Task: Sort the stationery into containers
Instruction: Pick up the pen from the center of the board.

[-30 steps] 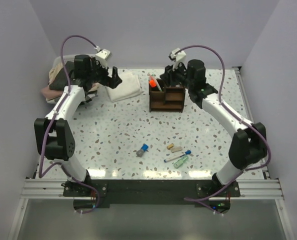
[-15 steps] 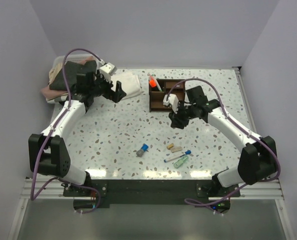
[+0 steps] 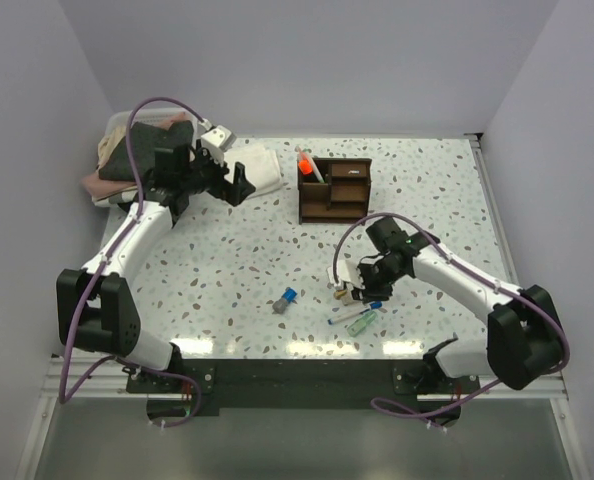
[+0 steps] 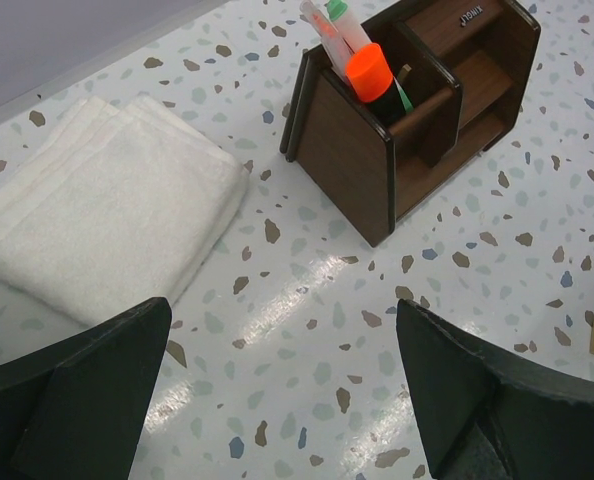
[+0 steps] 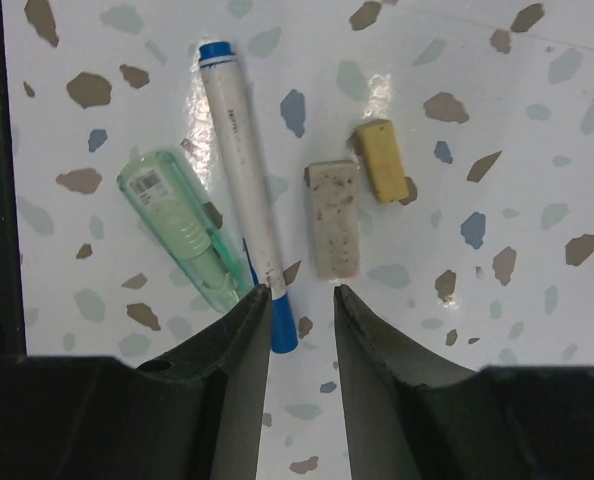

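Right wrist view: right gripper low over near cluster, jaws narrowly apart, nothing gripped. Blue end of white pen below gap; green bit left, speckled eraser and tan eraser right. Swung down from organiser within last second, so drop likely done and next pick starting. Left gripper spread wide, empty, near folded cloth, barely moved. Orange highlighter stands in organiser; blue-capped marker loose on table.
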Motion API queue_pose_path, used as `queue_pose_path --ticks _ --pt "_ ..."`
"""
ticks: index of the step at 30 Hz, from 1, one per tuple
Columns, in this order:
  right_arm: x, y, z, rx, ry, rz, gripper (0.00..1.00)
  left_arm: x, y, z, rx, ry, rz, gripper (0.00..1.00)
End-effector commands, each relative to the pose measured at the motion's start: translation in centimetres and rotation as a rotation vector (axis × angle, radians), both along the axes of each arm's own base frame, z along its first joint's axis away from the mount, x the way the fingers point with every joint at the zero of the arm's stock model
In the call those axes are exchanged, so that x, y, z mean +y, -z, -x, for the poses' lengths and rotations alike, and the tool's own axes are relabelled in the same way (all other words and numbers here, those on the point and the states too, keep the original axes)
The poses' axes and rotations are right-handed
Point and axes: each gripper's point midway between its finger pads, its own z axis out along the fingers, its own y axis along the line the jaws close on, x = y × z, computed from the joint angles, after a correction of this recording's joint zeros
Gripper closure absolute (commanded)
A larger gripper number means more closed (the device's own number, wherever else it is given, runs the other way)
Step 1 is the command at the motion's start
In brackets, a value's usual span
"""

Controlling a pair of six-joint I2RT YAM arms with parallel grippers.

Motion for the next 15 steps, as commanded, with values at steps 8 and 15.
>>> queue_pose_path --ticks 8,15 --pt "-1.4 0.4 0.8 0.014 -0.048 0.067 0.71 -2.7 -1.1 1.5 -0.020 0.129 0.010 0.00" --pt "-3.1 -8.5 -8.8 -0.116 0.764 -0.262 0.60 -10.9 2.4 9.5 0.102 0.410 -0.163 0.00"
